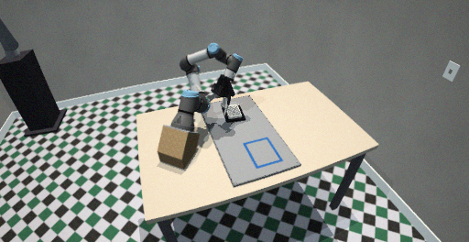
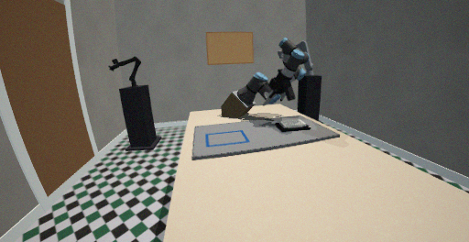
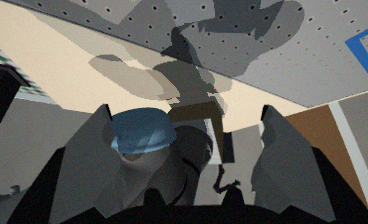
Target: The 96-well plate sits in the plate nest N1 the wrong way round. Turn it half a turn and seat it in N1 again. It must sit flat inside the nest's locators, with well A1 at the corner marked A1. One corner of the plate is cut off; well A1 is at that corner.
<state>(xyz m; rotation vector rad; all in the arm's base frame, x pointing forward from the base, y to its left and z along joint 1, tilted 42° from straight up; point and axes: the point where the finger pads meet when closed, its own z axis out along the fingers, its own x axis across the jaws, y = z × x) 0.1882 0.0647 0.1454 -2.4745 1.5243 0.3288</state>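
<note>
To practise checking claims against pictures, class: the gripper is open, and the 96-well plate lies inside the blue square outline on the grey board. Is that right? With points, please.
Not quite: the plate (image 1: 234,111) (image 2: 293,123) sits in the black nest (image 1: 236,120) (image 2: 294,129), outside the blue outline, as the top view shows. The gripper (image 3: 186,105) is indeed open.

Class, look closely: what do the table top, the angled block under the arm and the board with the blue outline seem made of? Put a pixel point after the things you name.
Table top (image 1: 330,125) (image 2: 321,193): perhaps smooth laminate; pale, even, matt.
Block (image 1: 172,145) (image 2: 233,107): possibly wood or cardboard; brown, dull.
Board (image 1: 243,138) (image 2: 266,138) (image 3: 330,50): perhaps painted metal; flat grey, with regular small holes.
</note>
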